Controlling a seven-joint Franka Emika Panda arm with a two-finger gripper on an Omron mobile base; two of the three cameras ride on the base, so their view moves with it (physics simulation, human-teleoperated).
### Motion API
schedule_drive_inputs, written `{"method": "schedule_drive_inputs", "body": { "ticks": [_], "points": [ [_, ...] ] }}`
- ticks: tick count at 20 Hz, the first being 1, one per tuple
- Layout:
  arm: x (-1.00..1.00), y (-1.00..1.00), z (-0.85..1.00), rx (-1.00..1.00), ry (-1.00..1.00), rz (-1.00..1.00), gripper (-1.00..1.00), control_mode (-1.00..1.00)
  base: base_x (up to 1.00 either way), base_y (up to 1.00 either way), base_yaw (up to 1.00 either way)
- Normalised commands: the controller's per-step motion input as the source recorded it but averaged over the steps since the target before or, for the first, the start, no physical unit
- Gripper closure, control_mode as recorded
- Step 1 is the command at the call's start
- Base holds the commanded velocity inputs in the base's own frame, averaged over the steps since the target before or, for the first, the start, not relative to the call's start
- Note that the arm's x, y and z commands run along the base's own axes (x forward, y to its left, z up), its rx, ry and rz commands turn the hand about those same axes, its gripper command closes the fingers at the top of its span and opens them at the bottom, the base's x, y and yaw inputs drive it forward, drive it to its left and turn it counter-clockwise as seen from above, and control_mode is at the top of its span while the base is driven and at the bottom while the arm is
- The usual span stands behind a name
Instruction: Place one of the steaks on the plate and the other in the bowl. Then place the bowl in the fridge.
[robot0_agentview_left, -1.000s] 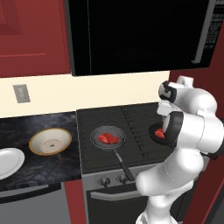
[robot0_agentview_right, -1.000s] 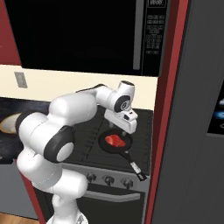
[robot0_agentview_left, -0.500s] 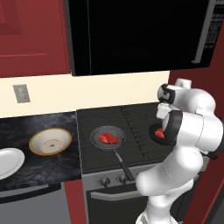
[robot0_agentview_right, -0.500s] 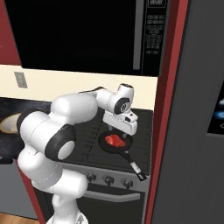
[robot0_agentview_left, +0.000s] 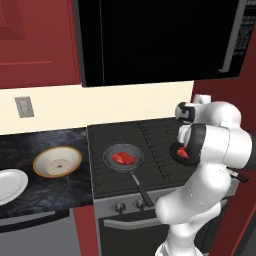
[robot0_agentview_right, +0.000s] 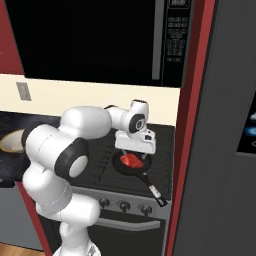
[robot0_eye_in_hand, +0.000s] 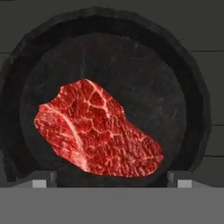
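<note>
The two dark fingers (robot0_eye_in_hand: 39, 183) stand wide apart, holding nothing, poised above a glossy red raw steak (robot0_eye_in_hand: 94, 130) that lies in a dark round frying pan (robot0_eye_in_hand: 192, 100) on the black stove top (robot0_agentview_right: 107, 162); in the hand view the meat sits between the two tips, apart from both. A second red raw steak (robot0_agentview_left: 124, 159) rests in another dark long-handled frying pan (robot0_agentview_left: 125, 161) on the stove's left burner. On the dark speckled desk (robot0_agentview_left: 45, 190) to the left sit the tan-rimmed shallow bowl (robot0_agentview_left: 57, 161) and, near it, the flat white plate (robot0_agentview_left: 7, 186), with the tall dark grey fridge (robot0_agentview_right: 225, 150) right of the stove.

Glossy marbled steak (robot0_eye_in_hand: 97, 131), seemingly matt pan (robot0_eye_in_hand: 183, 87)
</note>
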Motion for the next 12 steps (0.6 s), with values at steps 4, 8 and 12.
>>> {"method": "schedule_drive_inputs", "body": {
  "ticks": [4,8,12],
  "points": [
    [0.19,-0.12,-0.27,-0.01,-0.02,0.61,-1.00,-1.00,0.00,0.00,0.00],
    [-0.13,-0.08,-0.14,0.00,-0.05,0.75,-1.00,-1.00,0.00,0.00,0.00],
    [-0.18,-0.09,-0.13,0.00,0.00,0.67,-1.00,-1.00,0.00,0.00,0.00]
  ]
}}
